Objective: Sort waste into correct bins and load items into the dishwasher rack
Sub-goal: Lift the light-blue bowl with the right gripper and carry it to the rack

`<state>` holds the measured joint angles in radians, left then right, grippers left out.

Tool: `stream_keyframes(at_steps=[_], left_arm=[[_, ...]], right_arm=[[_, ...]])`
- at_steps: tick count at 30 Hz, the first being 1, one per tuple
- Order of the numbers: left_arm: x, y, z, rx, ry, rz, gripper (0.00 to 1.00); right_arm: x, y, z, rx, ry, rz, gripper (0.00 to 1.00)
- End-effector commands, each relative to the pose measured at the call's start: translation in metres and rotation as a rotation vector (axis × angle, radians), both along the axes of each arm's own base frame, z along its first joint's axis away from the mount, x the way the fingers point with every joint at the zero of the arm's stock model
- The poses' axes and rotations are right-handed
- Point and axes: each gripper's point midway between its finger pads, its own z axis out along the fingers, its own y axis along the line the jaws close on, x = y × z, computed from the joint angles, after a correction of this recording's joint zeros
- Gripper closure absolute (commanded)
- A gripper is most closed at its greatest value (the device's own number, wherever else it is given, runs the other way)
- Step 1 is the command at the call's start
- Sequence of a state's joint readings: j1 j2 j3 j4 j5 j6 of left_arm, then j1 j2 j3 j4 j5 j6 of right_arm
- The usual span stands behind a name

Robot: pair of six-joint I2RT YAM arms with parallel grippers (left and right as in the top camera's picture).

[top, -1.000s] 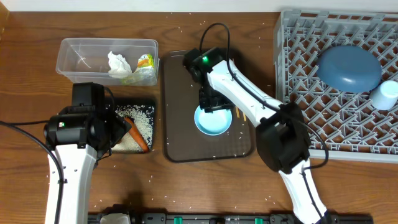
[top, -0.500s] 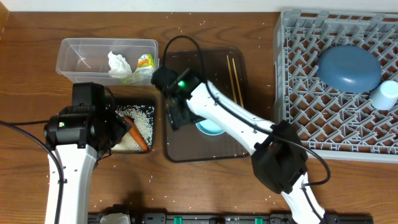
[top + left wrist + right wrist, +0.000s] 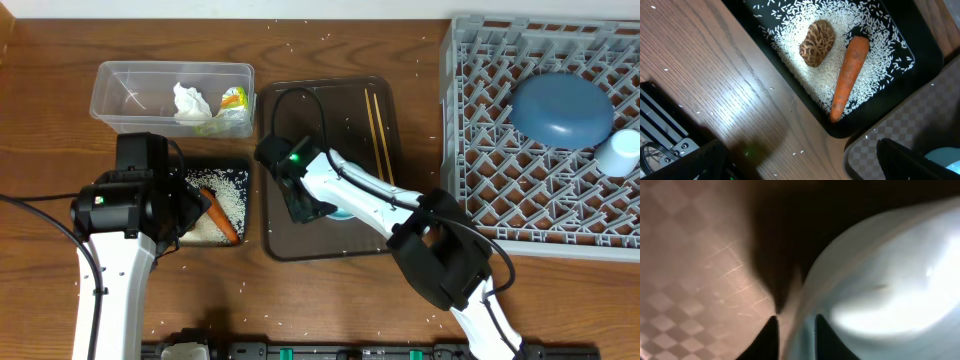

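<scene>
My right gripper is shut on the rim of the pale blue-white bowl, one finger inside and one outside. Seen from overhead, the bowl sits on the brown serving tray, mostly hidden by the right gripper. The chopsticks lie on the same tray. Over bare wood beside the black tray, my left gripper stands open, holding nothing. That tray holds a carrot, a brown lump and rice.
The clear tub at the back left holds a tissue and a wrapper. The grey rack on the right carries an upturned blue bowl and a light cup. Rice grains are scattered across the table.
My right gripper swung from above the bowl to its left side, then closed on the rim. The left arm has stayed still.
</scene>
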<state>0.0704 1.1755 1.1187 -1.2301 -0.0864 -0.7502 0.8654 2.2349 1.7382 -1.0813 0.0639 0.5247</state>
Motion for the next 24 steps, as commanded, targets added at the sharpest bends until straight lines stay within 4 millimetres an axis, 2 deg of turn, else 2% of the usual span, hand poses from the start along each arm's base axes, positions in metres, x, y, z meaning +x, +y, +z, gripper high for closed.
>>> stream_keyframes(at_steps=[1,3,7,14,19,24], left_arm=[[-0.001,0.004,0.000,0.022,0.009,-0.009,0.02],[-0.001,0.004,0.000,0.022,0.009,-0.009,0.02],[-0.001,0.004,0.000,0.021,0.009,-0.009,0.02],[-0.001,0.004,0.000,0.022,0.009,-0.009,0.02],[-0.001,0.004,0.000,0.022,0.009,-0.009,0.02],[-0.001,0.004,0.000,0.021,0.009,-0.009,0.02]], right_arm=[[0.000,-0.002,-0.004,-0.006,0.019,-0.009,0.99],[-0.002,0.001,0.000,0.009,0.037,-0.012,0.99],[0.000,0.008,0.025,0.057,0.057,-0.023,0.99],[0.016,0.002,0.099,0.147,-0.024,-0.063,0.99],[0.023,-0.026,0.148,0.202,-0.076,-0.119,0.99],[0.029,-0.073,0.188,0.224,-0.113,-0.180,0.99]])
